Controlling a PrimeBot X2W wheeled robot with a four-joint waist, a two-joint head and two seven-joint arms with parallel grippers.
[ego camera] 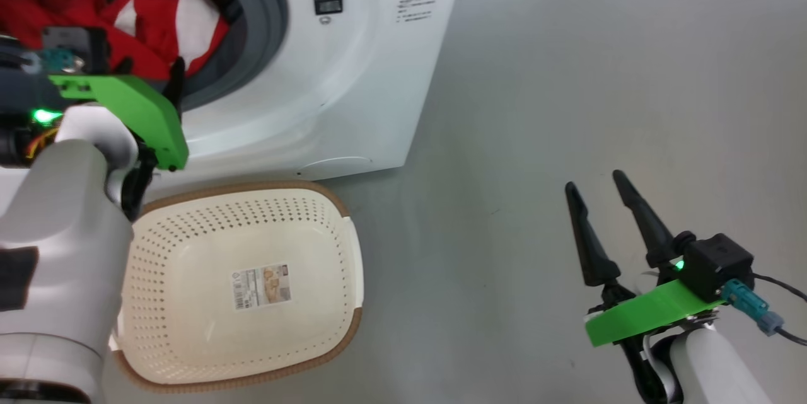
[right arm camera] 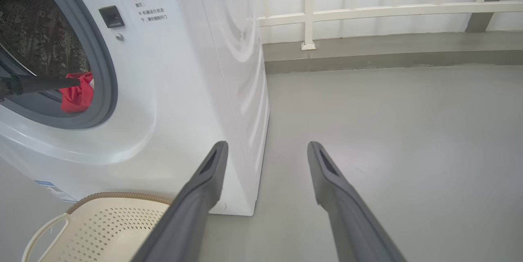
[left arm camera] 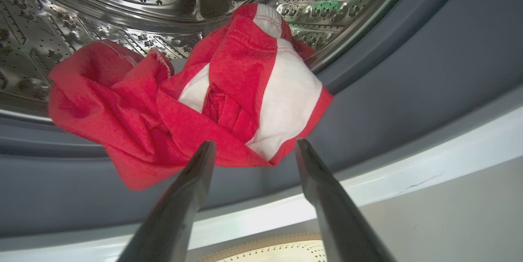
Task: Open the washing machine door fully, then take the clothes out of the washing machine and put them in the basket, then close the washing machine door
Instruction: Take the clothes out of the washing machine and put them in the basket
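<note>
The washing machine [ego camera: 353,76] stands at the upper left, its round opening uncovered; the washing machine door is out of view. The clothes [left arm camera: 229,90], red with white panels, lie bunched at the drum's mouth and spill over the grey gasket [left arm camera: 408,70]. My left gripper [left arm camera: 254,143] is open, its tips just below the bundle's lower edge with nothing between them. One of its fingers [ego camera: 176,79] shows at the opening beside the clothes [ego camera: 157,19]. The cream basket [ego camera: 252,188] sits on the floor in front of the machine. Over bare floor to the right, my right gripper [ego camera: 594,183] is open and holds nothing.
Grey floor [ego camera: 567,76] spreads to the right of the machine. In the right wrist view, a white railing [right arm camera: 367,10] and a low kerb run along the far wall. The basket [right arm camera: 102,221] and the machine's corner [right arm camera: 245,151] lie left of my right gripper [right arm camera: 266,145].
</note>
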